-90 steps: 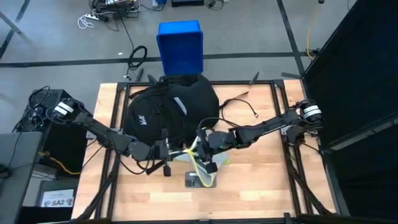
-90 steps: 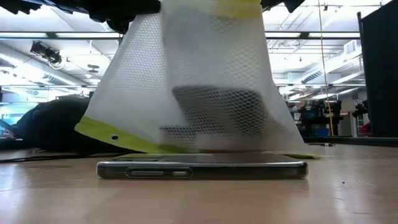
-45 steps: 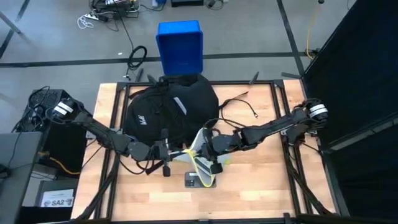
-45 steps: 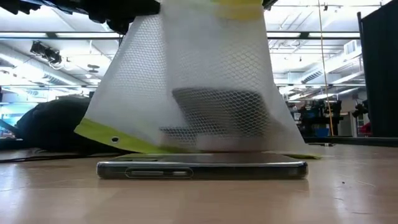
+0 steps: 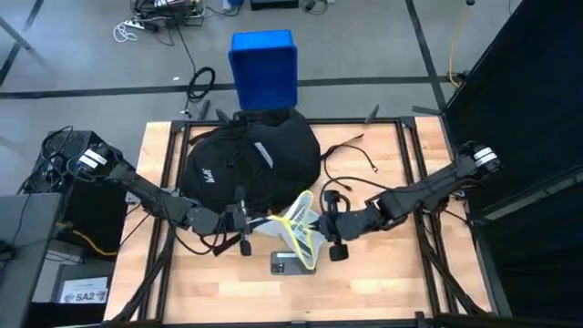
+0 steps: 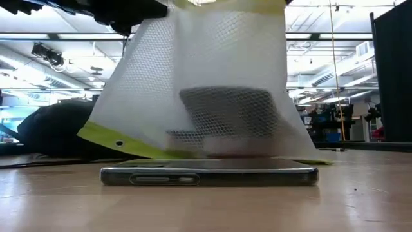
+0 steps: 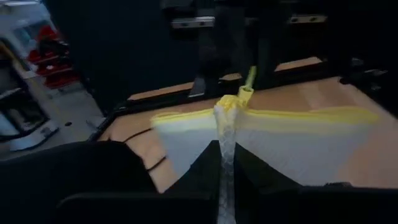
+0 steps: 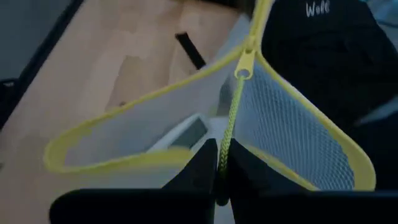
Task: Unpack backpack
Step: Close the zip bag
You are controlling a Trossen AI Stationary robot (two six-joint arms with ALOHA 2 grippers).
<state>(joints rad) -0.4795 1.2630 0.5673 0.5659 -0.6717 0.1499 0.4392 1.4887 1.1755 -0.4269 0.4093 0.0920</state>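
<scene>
Plainly, the backpack (image 8: 323, 56) bears white "Well" print.

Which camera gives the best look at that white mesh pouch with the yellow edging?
The right wrist view: the mesh pouch fills it, showing yellow trim, zipper and pull cord. The high view shows it small, between both claws. The low view shows its netting and some yellow edging; the left wrist view shows it blurred.

Right arm pulls back toward the table's right edge

The right gripper (image 5: 321, 239) has slid rightward, drawing the mesh pouch's (image 5: 301, 232) yellow zipper cord (image 8: 231, 124) with it.
</scene>
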